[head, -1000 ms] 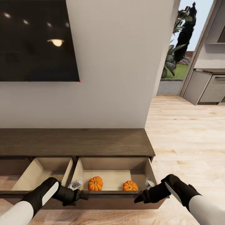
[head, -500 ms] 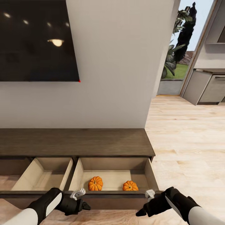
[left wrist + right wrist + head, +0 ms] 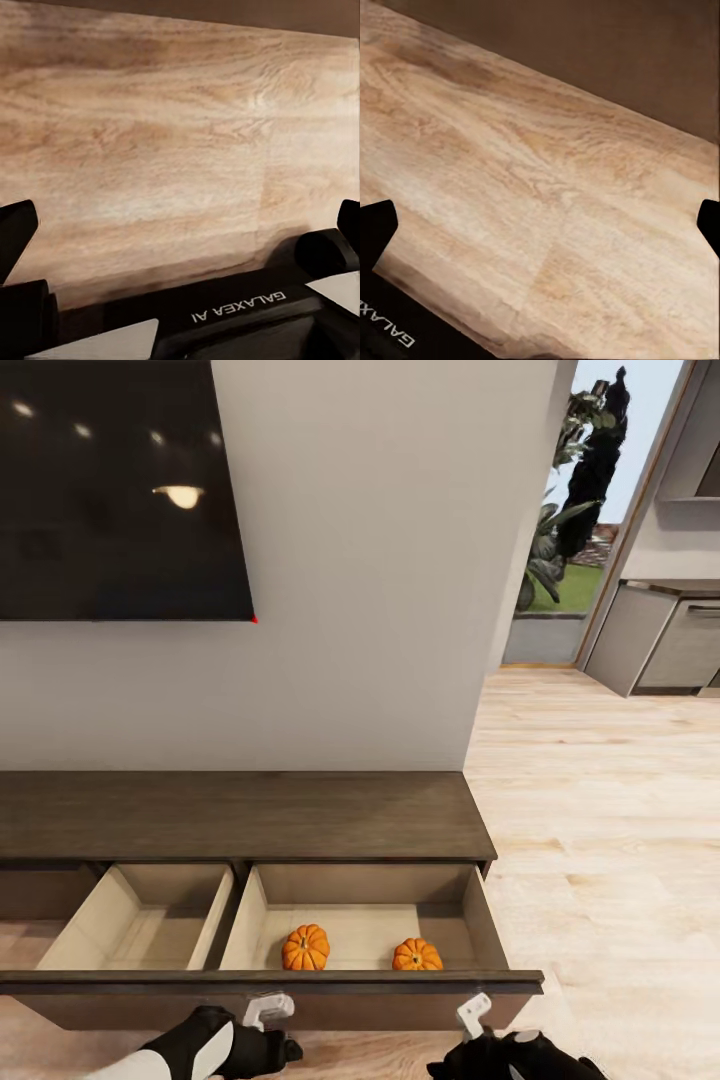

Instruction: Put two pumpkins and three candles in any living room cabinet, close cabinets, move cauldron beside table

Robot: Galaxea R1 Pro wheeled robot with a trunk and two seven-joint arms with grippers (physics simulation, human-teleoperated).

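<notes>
Both pumpkins (image 3: 305, 948) (image 3: 416, 955) sit inside the right-hand open drawer of the cabinet (image 3: 240, 815), well apart from each other. The neighbouring left drawer (image 3: 140, 925) is pulled out too and looks empty, though its front part is hidden. No candles inside the drawers as far as visible, so that part seems left; both drawers need shutting; cauldron step apparently untouched. Left gripper (image 3: 268, 1010) and right gripper (image 3: 474, 1015) hang low in front of the drawer fronts over wood floor (image 3: 600, 810), jaws spread wide, holding nothing.
</notes>
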